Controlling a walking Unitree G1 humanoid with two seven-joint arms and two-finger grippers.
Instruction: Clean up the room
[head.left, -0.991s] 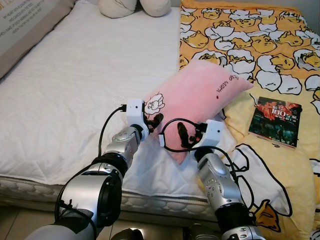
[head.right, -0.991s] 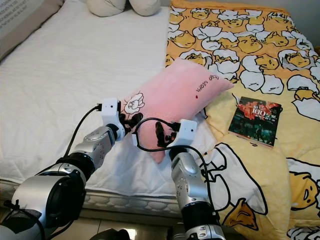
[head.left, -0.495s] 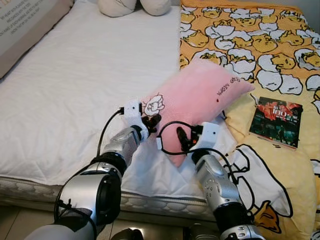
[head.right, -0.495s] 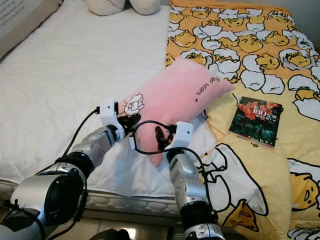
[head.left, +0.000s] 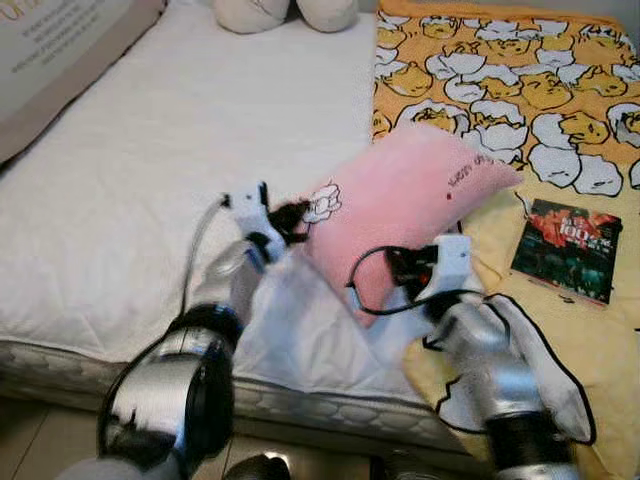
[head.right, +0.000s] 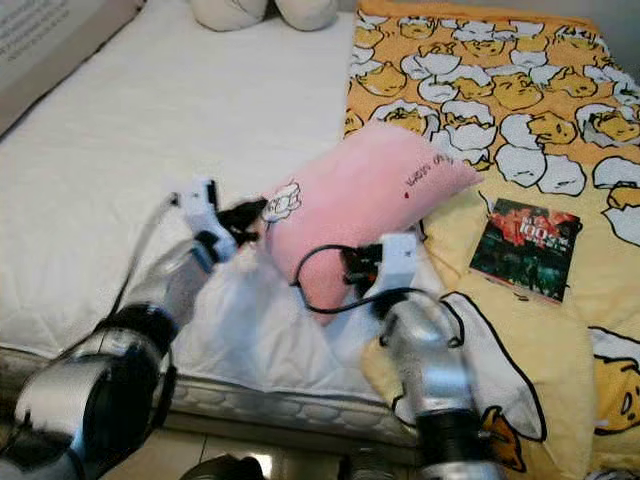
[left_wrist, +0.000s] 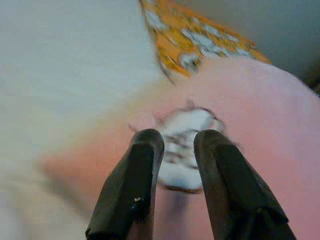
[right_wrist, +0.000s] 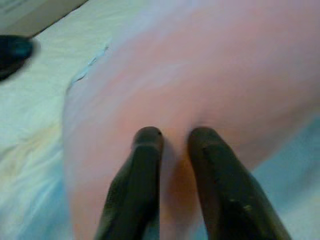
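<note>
Since 1 s ago the left arm has moved up and the right has barely moved, both at the soft pink rectangular pillow (head.left: 405, 205), and the head camera has shifted too, so the whole scene sits differently and the arms blur w/ motion. Left pincer (head.left: 288, 218) is now at the pillow's near-left corner by the small white cartoon patch (head.left: 322, 202); in the left wrist view its two black fingers (left_wrist: 134, 180) stand narrow, empty, w/ that patch seen beyond the gap between them. Right pincer (head.left: 405, 268) is over the pillow's near lower edge, fingers (right_wrist: 137, 175) close together w/ nothing between them. Pillow lies tilted, straddling the white quilted mattress (head.left: 150, 160) and the yellow duck-print blanket (head.left: 520, 90), far corner resting on the blanket. A dark glossy book (head.left: 566, 248) lies flat on the blanket, well apart from the pillow to the right. Two cream cushions (head.left: 285, 12) sit at the head of the bed. Judgement: neither pincer holds the pillow, so it is staying put on the bed; book not yet dealt w/.
</note>
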